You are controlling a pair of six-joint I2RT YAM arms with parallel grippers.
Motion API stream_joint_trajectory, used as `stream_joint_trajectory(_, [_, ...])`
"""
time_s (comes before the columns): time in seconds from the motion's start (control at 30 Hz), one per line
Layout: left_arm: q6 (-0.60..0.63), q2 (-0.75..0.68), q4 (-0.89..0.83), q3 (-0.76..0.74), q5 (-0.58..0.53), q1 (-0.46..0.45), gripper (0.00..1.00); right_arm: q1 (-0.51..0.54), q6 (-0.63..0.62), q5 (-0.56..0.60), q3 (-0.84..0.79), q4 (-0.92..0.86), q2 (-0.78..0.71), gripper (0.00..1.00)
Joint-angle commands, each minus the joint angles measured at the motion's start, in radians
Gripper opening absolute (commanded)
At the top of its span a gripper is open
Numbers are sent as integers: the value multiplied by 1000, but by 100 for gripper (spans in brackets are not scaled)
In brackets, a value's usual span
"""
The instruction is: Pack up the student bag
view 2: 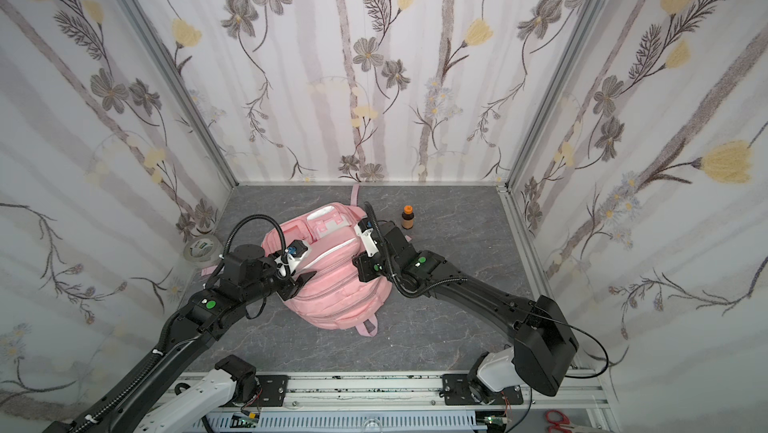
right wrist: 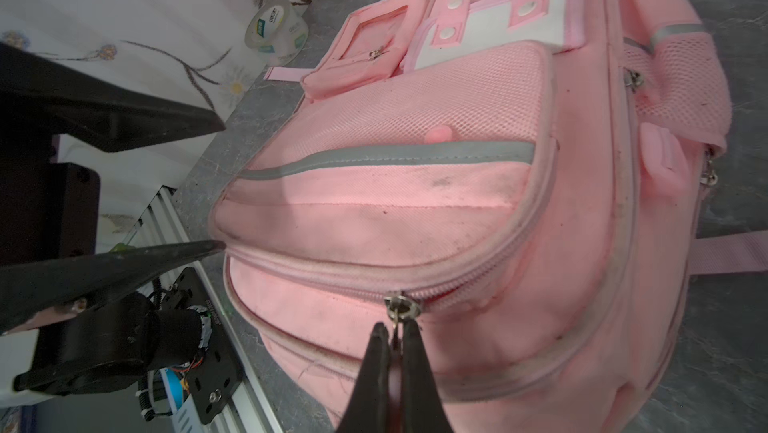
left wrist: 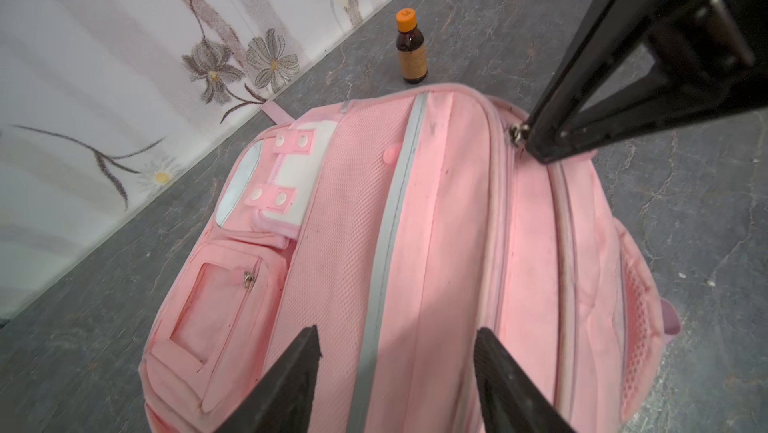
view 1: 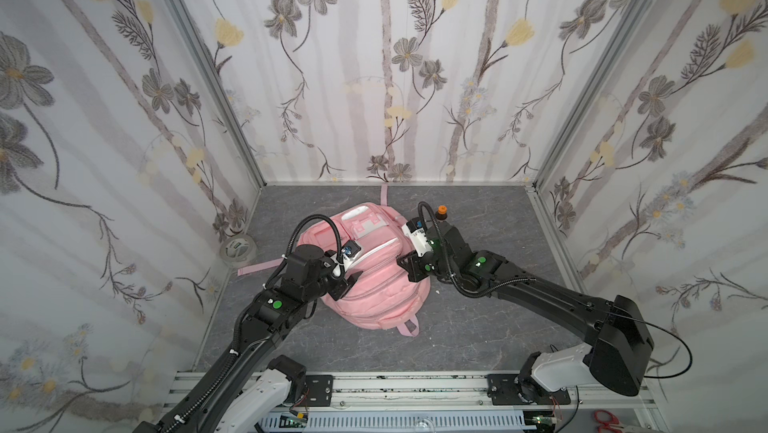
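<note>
Student bag is lying on the table. Right gripper is clamping tight on the bag's zipper pull. Left gripper is hanging spread-jawed over the bag. Beyond the bag, the bottle is showing only its cap in a top view.

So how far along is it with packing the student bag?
Early. Done: nothing visibly; the brown bottle and tape roll sit out on the table, apart from the student bag. In hand: the right gripper is shut on a zipper pull, the left gripper open above the bag's front. Left: probably unzipping, loading, closing.
</note>
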Motion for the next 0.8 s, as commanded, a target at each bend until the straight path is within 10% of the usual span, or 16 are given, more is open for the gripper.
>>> stream_joint_trajectory(0.0, [-29, 40, 32, 11, 85, -28, 62, 19, 51, -42, 12, 79, -6, 0])
stream_joint_trajectory(0.57, [13, 104, 45, 5, 22, -61, 31, 29, 33, -89, -44, 124, -53, 0])
stream_joint_trajectory(0.77, [-3, 95, 57, 12, 13, -62, 41, 28, 28, -84, -47, 126, -55, 0])
